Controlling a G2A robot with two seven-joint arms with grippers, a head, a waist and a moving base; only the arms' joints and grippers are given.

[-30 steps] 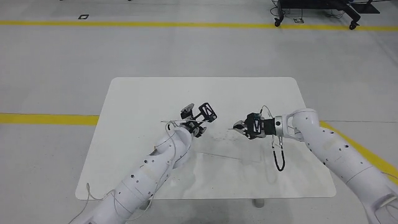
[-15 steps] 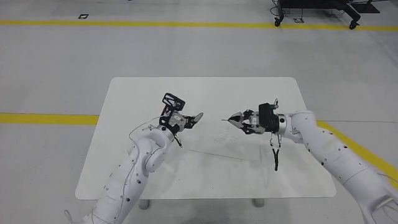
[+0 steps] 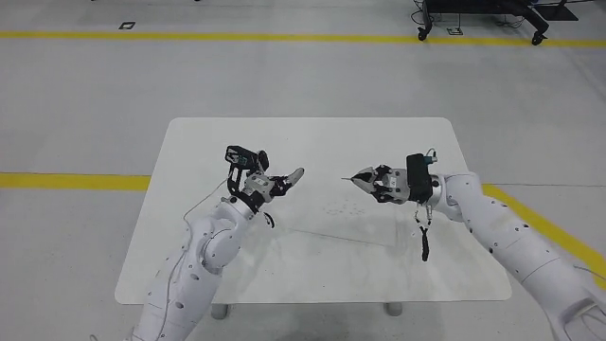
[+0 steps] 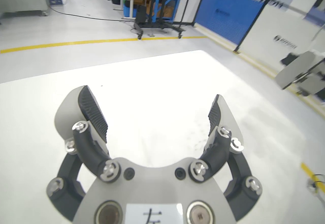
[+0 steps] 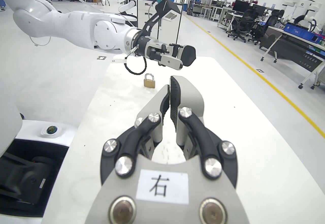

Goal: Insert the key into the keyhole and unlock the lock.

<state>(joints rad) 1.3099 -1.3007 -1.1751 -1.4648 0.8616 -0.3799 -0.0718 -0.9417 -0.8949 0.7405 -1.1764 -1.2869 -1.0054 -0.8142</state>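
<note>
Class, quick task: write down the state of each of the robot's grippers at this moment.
Left gripper: open, holding nothing.
Right gripper: shut, pads pressed together; whether anything is pinched between them cannot be told.

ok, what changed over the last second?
The left gripper drew back from the right gripper, toward the table's left side in the top view, widening the gap; it is open. The right gripper stayed shut and rose. The padlock rests on the table.
</note>
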